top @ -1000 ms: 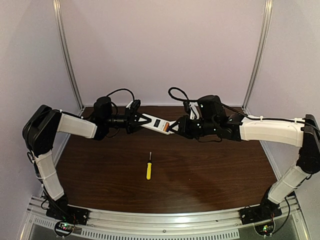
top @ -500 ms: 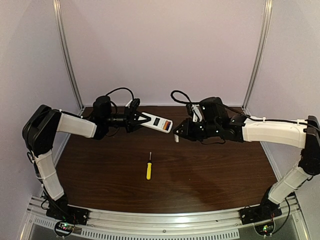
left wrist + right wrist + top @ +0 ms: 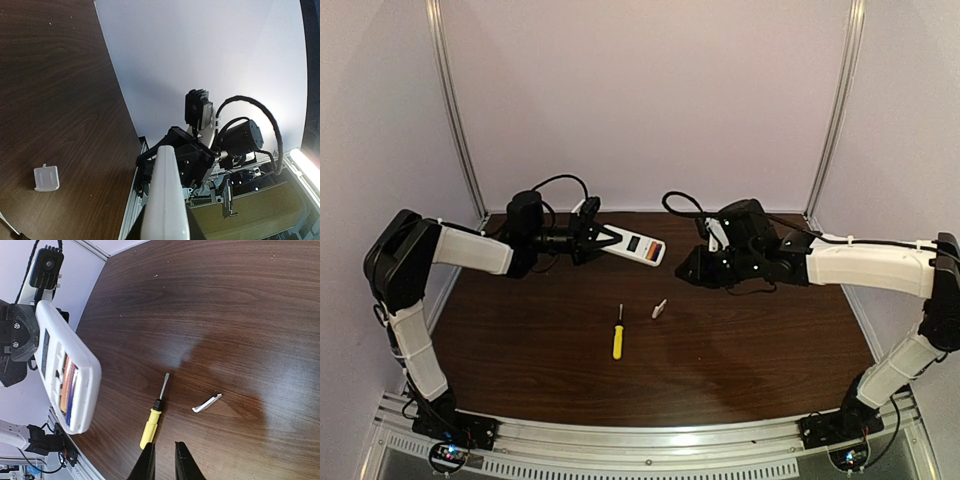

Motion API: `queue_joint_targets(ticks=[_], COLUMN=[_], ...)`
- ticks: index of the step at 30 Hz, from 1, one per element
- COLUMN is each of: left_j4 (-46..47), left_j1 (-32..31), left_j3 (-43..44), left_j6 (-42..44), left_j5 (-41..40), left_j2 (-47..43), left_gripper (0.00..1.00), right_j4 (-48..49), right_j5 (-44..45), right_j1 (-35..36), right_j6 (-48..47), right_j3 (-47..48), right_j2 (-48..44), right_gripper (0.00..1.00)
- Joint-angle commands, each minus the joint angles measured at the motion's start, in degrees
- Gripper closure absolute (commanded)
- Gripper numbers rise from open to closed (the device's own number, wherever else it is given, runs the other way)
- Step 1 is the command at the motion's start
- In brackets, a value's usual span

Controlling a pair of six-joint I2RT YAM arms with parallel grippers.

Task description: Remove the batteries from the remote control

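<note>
**mik_92:** so where's the remote control (image 3: pixel 635 247) right now? on the surface (image 3: pixel 750 350) or what

**tabletop_dan:** nope, it's up in the air over the far edge, a bit left of the middle. The left hand (image 3: pixel 605 240) is clamped on one end of it and the rest sticks out toward the right arm. From the right wrist view the back is open and you can see the batteries (image 3: pixel 70 390) sitting in the compartment, one blue-purple, one looks orange-ish.

**mik_92:** and the right hand?

**tabletop_dan:** the right hand (image 3: pixel 685 272) hangs just off the remote's free end, not touching it. Fingers pinched together, nothing between them.

**mik_92:** anything lying around?

**tabletop_dan:** a small white lid (image 3: pixel 660 308) near the middle of the surface, and a yellow-handled screwdriver (image 3: pixel 617 338) just beside it on the left, tip pointing at the far edge. They don't touch.
</note>
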Motion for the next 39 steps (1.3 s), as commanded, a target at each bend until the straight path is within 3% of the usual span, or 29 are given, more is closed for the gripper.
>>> queue_joint_targets(ticks=[1,5,11,16,21,23,30,34,39], left_j4=[-4.6,-11.3,-14.0,-15.0,-26.8,-27.7,-20.1,-11.5,-3.8], left_j1=[0.2,0.2,0.2,-0.9,-5.2,-6.9,-13.5,-15.0,-15.6], left_j3=[2.6,3.9,4.3,3.7,4.0,2.7,-3.5,-6.7,-4.5], left_j6=[6.4,11.7,14.2,15.0,23.7,24.6,20.6,13.5,8.4], left_j5=[-0.4,-1.7,-2.6,-4.7,-13.6,-15.7,-23.2,-28.3,-30.8], left_j2=[-3.6,-4.5,-4.5,-4.8,-8.0,-8.7,-9.1,-7.0,-1.3], left_gripper=[1.0,1.0,1.0,1.0,1.0,1.0,1.0,1.0,1.0], right_j4=[-4.9,-5.1,-4.0,-1.7,-1.3,-2.3,-3.9,-4.5,-5.4], right_j5=[3.8,3.1,0.7,-0.2,1.6,3.7,11.3,17.2,19.1], right_j1=[-0.1,-0.1,-0.8,-1.4,-1.6,-1.8,-4.9,-5.8,-6.2], right_j6=[-3.7,-5.6,-7.4,-7.0,-6.7,-6.6,-5.0,-3.4,-3.0], right_j3=[1.2,0.4,-1.3,-3.9,-6.4,-7.2,-10.0,-11.9,-14.0], right_j2=[-2.5,-4.3,-6.9,-8.7,-10.6,-11.3,-15.4,-18.2,-21.3], right_gripper=[0.79,0.66,0.3,0.18,0.11,0.01,0.0,0.0,0.0])
